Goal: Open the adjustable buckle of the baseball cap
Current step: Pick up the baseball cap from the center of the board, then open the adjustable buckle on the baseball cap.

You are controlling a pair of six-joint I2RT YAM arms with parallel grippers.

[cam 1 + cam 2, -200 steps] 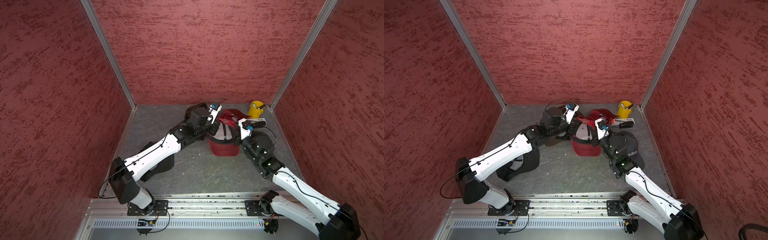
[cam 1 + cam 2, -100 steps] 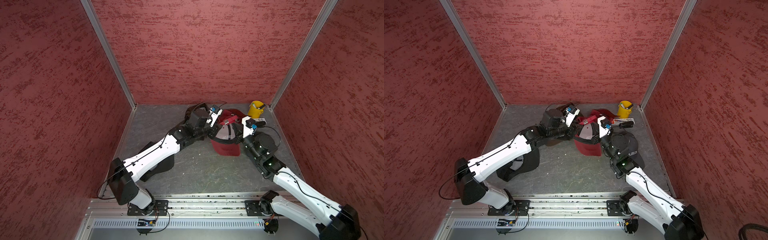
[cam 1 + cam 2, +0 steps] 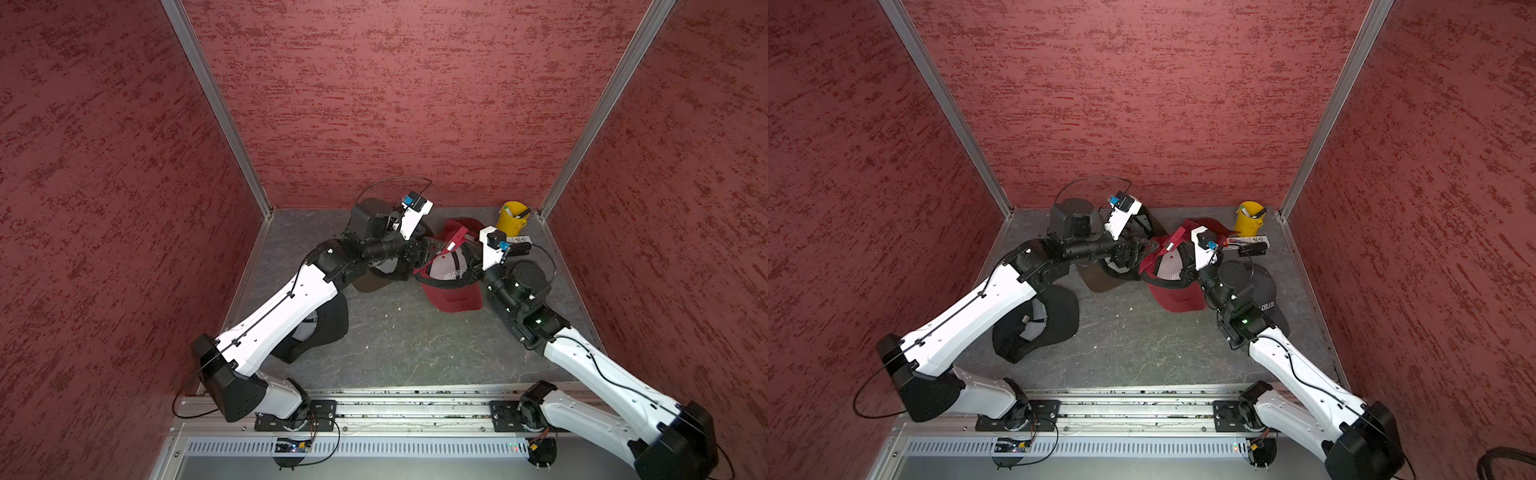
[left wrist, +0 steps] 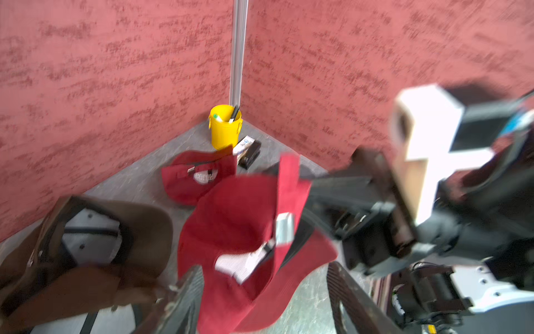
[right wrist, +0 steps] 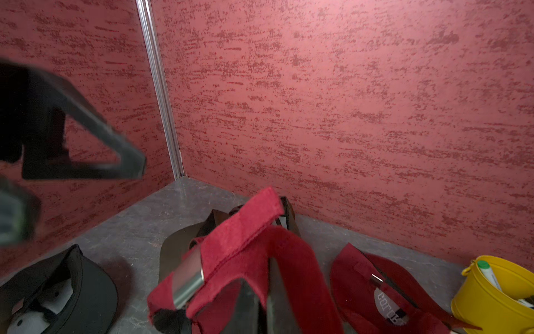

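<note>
The red baseball cap (image 3: 455, 291) (image 3: 1177, 297) hangs tilted over the floor near the back. Its strap (image 5: 245, 228) sticks up, and the silver buckle (image 5: 187, 277) (image 4: 284, 228) (image 3: 451, 248) sits on it. My right gripper (image 5: 265, 303) (image 3: 471, 259) is shut on the cap's red fabric beside the strap. My left gripper (image 4: 265, 303) (image 3: 432, 249) stands open just to the cap's left. Its fingers (image 4: 185, 300) are wide apart, and the gap between them is empty. The left wrist view is blurred.
A brown cap (image 3: 374, 280) lies under my left wrist and a black cap (image 3: 324, 328) under the left forearm. A second red cap (image 3: 463, 226), a yellow bucket (image 3: 513, 216) and a black stapler (image 3: 519, 247) fill the back right corner. Another dark cap (image 3: 1266, 293) lies under my right arm.
My left gripper has opened, let go of the strap and drawn back a little to the left. My right gripper has closed on the cap, which has tilted and shifted slightly.
</note>
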